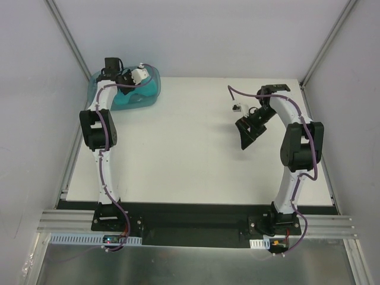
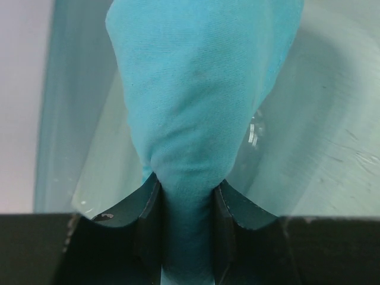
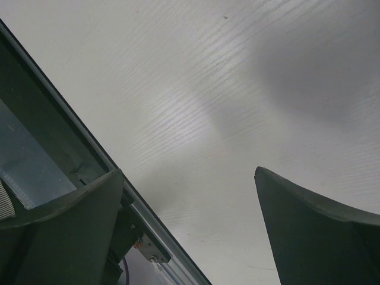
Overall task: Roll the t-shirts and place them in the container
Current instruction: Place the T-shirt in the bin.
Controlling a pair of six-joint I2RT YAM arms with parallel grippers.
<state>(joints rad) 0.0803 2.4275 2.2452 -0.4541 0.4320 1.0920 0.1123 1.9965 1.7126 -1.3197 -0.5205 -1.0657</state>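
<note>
Left gripper (image 2: 187, 191): clenched on the t-shirt (image 2: 196, 89), both dark fingers pressing a narrow bunch of turquoise fabric between them. From that pinch the cloth widens into a broad, smooth fold that fills the upper middle of the left wrist view. The grip and the whole visible part of the garment lie inside the bin (image 2: 320, 136), whose translucent blue-green walls curve round the cloth on either side and behind it. How much of the shirt rests on the bin floor cannot be told. In the top view the left arm's wrist and camera housing sit over the bin's opening and hide most of its contents, though some of the fabric can be made out there; the bin wall stands between the held cloth and the table (image 1: 178, 148). The bare white surface spreads rightward and toward the arm bases from the bin. Right gripper (image 3: 187, 172): released, fingers spread wide with nothing between them, hanging above the table well apart from the bin, to its right and somewhat nearer the bases. Its wrist view shows only white tabletop and, at lower left, a dark strip (image 3: 71, 154) with a metal rail along a table edge.
</note>
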